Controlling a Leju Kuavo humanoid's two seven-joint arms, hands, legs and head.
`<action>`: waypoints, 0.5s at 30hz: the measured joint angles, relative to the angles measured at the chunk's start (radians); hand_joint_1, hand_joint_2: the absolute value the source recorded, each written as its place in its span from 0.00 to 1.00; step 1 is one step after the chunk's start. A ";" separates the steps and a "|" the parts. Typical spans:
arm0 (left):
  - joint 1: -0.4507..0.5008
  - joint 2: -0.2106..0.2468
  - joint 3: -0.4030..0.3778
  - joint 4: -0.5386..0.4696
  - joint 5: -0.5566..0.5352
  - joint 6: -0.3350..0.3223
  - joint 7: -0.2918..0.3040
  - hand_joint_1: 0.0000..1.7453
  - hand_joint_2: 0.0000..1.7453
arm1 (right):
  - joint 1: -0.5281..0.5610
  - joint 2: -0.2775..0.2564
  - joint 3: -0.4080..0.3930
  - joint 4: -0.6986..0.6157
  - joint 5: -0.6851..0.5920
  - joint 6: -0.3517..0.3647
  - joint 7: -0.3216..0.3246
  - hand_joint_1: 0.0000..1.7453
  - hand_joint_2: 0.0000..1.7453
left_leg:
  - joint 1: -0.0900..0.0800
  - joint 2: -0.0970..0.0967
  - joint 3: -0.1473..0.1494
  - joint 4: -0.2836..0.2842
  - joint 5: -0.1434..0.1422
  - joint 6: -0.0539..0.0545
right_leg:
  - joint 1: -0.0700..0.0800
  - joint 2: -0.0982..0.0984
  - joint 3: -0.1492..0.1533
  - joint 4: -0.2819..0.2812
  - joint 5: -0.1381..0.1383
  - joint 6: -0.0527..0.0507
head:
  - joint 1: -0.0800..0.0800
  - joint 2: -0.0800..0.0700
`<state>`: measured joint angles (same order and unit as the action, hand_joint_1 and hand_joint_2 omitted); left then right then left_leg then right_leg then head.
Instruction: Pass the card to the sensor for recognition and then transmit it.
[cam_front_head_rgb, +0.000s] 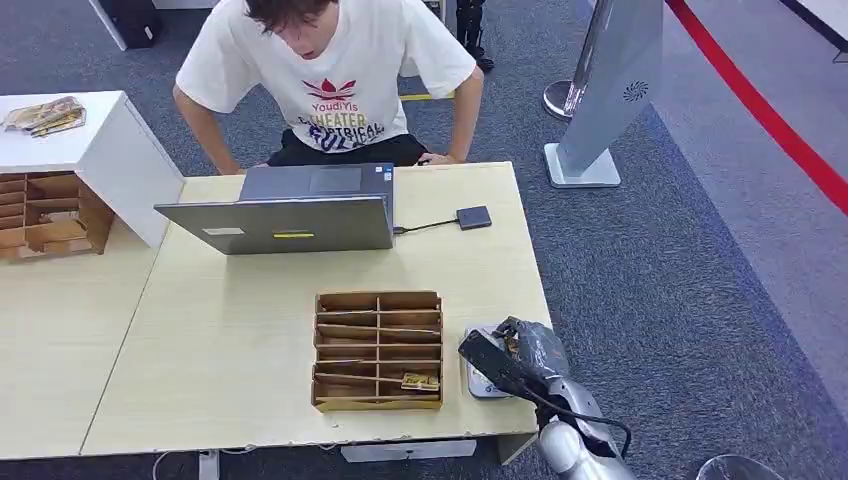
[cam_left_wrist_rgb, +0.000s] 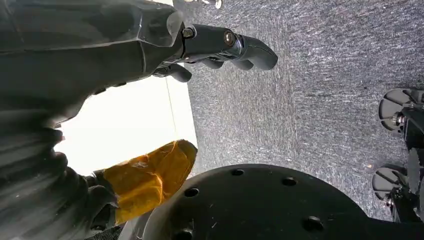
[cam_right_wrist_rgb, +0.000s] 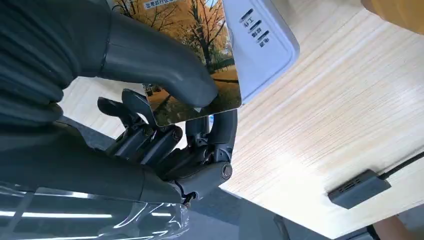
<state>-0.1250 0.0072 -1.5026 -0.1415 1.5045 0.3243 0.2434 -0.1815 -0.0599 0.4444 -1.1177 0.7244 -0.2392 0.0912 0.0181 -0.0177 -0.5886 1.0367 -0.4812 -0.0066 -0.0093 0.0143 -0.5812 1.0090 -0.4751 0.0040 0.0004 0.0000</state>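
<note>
The right hand (cam_right_wrist_rgb: 165, 130) is pinching the card (cam_right_wrist_rgb: 200, 65) flat over the white sensor (cam_right_wrist_rgb: 262, 40) beneath it. Keeping the card level and close should aid recognition. The left hand (cam_left_wrist_rgb: 150, 45) is hanging empty, fingers loosely curled.

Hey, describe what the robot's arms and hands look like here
The right arm is silver metal with a black cable looped along it. The right hand has a grey ribbed wrist cover, a thick smooth grey thumb and darker jointed fingers with visible screws. The left hand looks alike: dark grey shell, black fingers, plus amber-yellow tape near it.
</note>
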 joint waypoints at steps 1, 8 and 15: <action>0.000 0.000 0.000 0.000 0.000 0.000 0.000 0.00 1.00 | 0.000 0.000 0.000 0.000 0.000 -0.001 0.000 1.00 1.00 | 0.000 0.000 0.000 0.000 0.000 0.000 | 0.000 0.000 0.000 0.000 0.000 0.000 | 0.000 0.000; 0.000 0.000 -0.001 0.000 0.000 0.000 0.000 0.00 1.00 | 0.000 0.000 0.000 0.000 0.003 -0.001 0.000 1.00 1.00 | 0.000 0.000 0.000 0.000 0.000 0.000 | 0.000 0.000 0.000 0.000 0.000 0.000 | 0.000 0.000; 0.000 0.000 -0.002 0.000 0.000 0.000 0.002 0.00 1.00 | 0.000 0.000 -0.001 0.000 0.003 -0.001 0.000 1.00 1.00 | 0.000 0.000 0.000 0.000 0.000 0.000 | 0.000 0.000 0.000 0.000 0.000 0.000 | 0.000 0.000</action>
<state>-0.1250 0.0072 -1.5042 -0.1415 1.5045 0.3239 0.2449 -0.1813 -0.0599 0.4437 -1.1173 0.7271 -0.2403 0.0912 0.0181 -0.0177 -0.5886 1.0367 -0.4812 -0.0066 -0.0092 0.0143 -0.5812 1.0090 -0.4751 0.0040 0.0004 0.0000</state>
